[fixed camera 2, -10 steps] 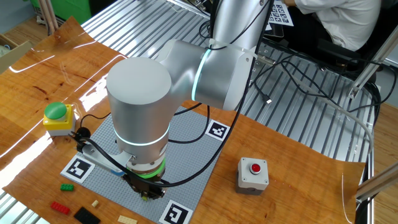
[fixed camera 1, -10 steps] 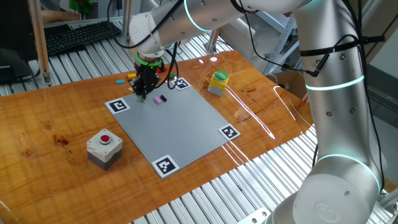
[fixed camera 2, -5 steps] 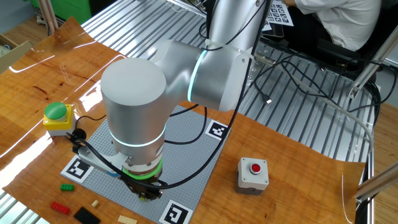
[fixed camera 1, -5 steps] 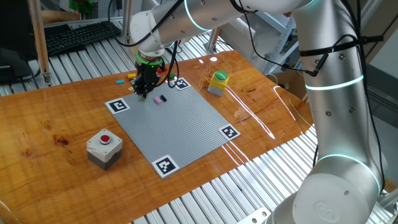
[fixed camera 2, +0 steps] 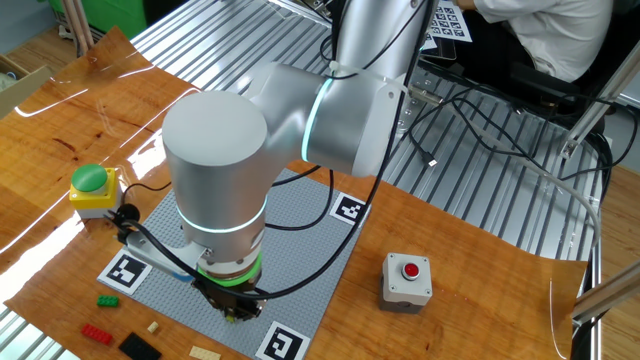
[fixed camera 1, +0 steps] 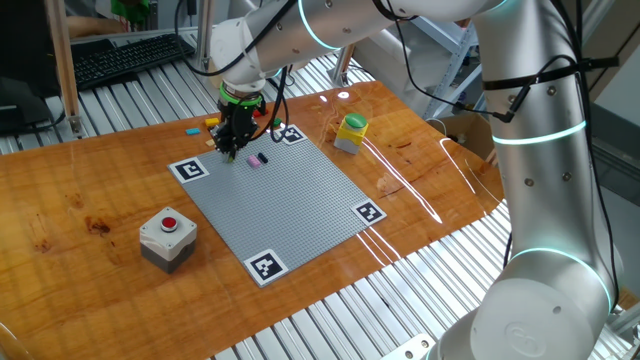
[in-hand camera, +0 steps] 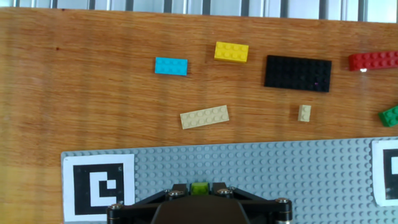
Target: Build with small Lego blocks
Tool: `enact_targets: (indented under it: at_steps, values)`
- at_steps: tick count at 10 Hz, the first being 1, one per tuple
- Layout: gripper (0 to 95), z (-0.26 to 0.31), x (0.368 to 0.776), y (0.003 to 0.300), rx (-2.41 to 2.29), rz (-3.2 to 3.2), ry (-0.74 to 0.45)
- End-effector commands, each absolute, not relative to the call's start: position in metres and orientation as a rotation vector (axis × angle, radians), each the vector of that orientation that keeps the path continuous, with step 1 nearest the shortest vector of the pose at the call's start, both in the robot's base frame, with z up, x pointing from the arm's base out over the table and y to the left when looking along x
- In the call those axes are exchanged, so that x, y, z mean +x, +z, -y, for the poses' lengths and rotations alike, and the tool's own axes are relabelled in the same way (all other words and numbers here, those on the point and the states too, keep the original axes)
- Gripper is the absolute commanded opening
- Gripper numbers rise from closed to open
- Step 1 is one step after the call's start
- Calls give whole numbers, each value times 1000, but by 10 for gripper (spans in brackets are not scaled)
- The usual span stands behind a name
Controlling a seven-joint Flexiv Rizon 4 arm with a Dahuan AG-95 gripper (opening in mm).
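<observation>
Gripper point(fixed camera 1: 231, 152): pointed straight down over the grey baseplate point(fixed camera 1: 290, 200), near the baseplate's far corner; jaws drawn close together on a small lime-green brick point(in-hand camera: 199, 188), seen between the fingers in the hand view.

Pink brick and black brick point(fixed camera 1: 258, 159): set side by side on the baseplate, just beside the gripper.

Loose bricks on the wooden table point(fixed camera 1: 90, 190), all beyond the baseplate's edge in the hand view: cyan brick point(in-hand camera: 171, 66), yellow brick point(in-hand camera: 231, 51), black plate point(in-hand camera: 298, 73), red brick point(in-hand camera: 373, 60), tan plate point(in-hand camera: 204, 117), small tan piece point(in-hand camera: 304, 112), green brick point(in-hand camera: 390, 116).

Marker tags point(fixed camera 1: 190, 170): at the baseplate's corners.

Grey box with red button point(fixed camera 1: 167, 238): on the table, near the baseplate's near-left edge.

Yellow box with green top point(fixed camera 1: 351, 133): on the table, beyond the baseplate's far-right side.
</observation>
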State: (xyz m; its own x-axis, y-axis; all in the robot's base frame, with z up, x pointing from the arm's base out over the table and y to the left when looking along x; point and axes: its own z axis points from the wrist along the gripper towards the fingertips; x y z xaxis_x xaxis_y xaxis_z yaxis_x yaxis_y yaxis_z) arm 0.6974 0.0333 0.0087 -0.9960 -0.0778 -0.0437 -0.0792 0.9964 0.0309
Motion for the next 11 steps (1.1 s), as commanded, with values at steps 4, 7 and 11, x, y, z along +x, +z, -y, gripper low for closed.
enact_targets:
  at_steps: [4,7,11]
  values:
    - [0,-37,697,8,-109,-3097,54]
    - [0,-36,697,7,-115,-3097,50]
    - [0,-36,697,7,-115,-3098,52]
